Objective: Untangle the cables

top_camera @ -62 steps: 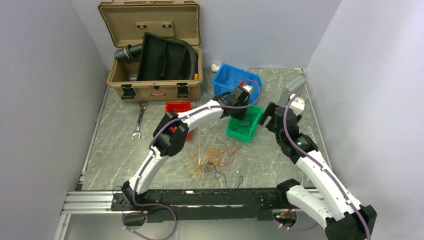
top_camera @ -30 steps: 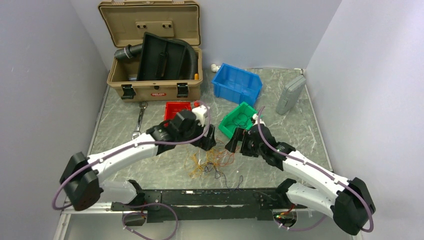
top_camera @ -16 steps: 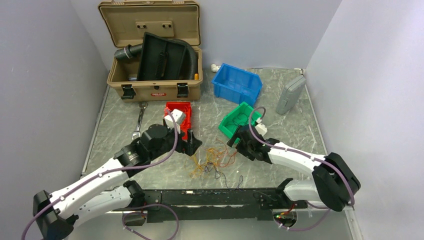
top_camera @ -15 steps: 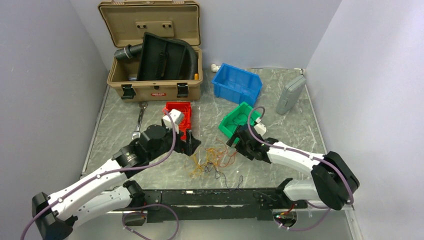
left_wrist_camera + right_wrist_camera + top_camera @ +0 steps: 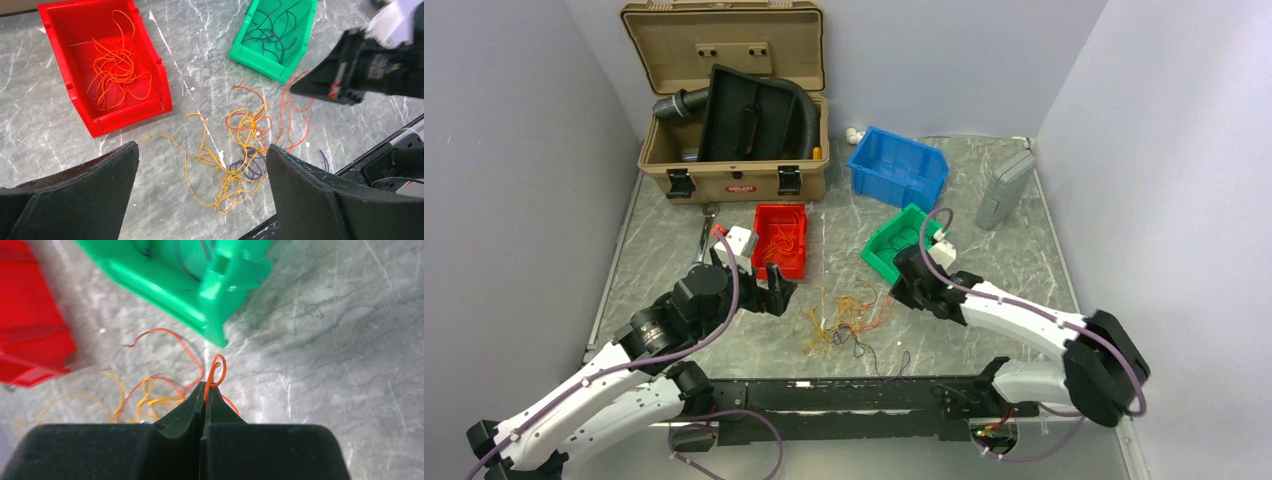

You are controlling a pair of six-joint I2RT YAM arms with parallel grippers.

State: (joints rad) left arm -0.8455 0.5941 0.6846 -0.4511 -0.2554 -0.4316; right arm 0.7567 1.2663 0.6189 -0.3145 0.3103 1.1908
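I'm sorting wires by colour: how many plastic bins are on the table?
3: the red bin mid-table, the green bin to its right, the blue bin behind that, near the back wall.

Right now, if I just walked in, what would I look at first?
Probably the messy tangle of orange and yellow cables lying mid-table, close in front of the arms. The right gripper is pinched shut on one orange wire at the tangle's right edge, near the green bin, while the left gripper hangs open to the left of the pile. The red bin, behind and to the left, holds more orange wires.
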